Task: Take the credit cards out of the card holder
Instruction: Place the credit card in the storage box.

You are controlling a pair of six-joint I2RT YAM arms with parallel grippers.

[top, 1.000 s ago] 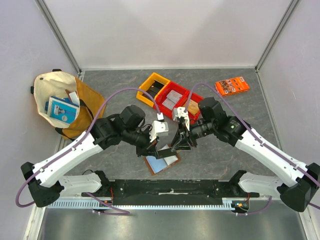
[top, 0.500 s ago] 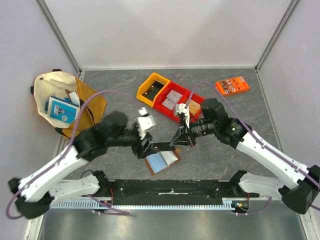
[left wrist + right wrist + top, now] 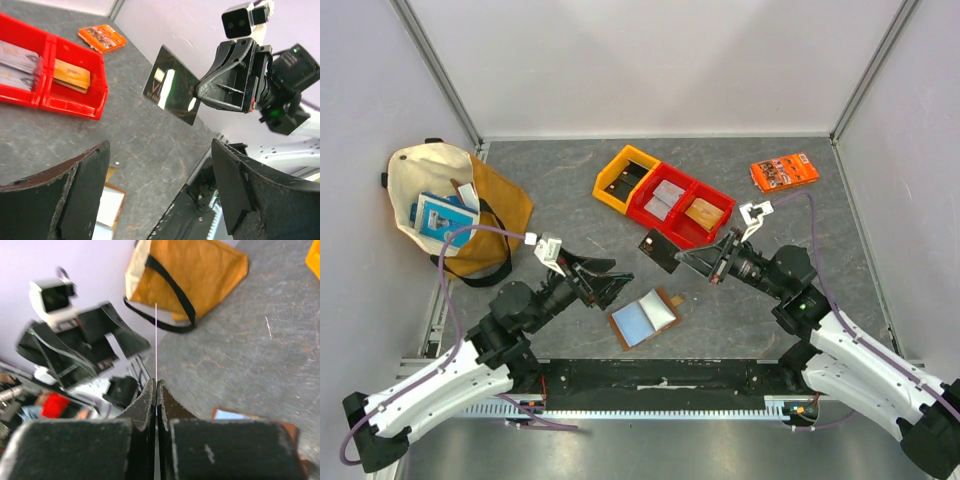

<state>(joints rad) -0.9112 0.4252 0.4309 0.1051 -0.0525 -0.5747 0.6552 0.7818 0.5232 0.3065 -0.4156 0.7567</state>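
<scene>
The right gripper (image 3: 684, 259) is pinched tight on one edge of a dark credit card (image 3: 658, 250), holding it in the air above the middle of the table (image 3: 570, 190). The left gripper (image 3: 616, 281) faces it a little apart, fingers spread wide and holding nothing. The brown card holder (image 3: 645, 318) lies open and flat near the table's near edge, below and between both grippers, touching neither.

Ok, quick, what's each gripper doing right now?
Left gripper: jaws open, empty.
Right gripper: jaws shut on a thin dark glossy credit card.
</scene>
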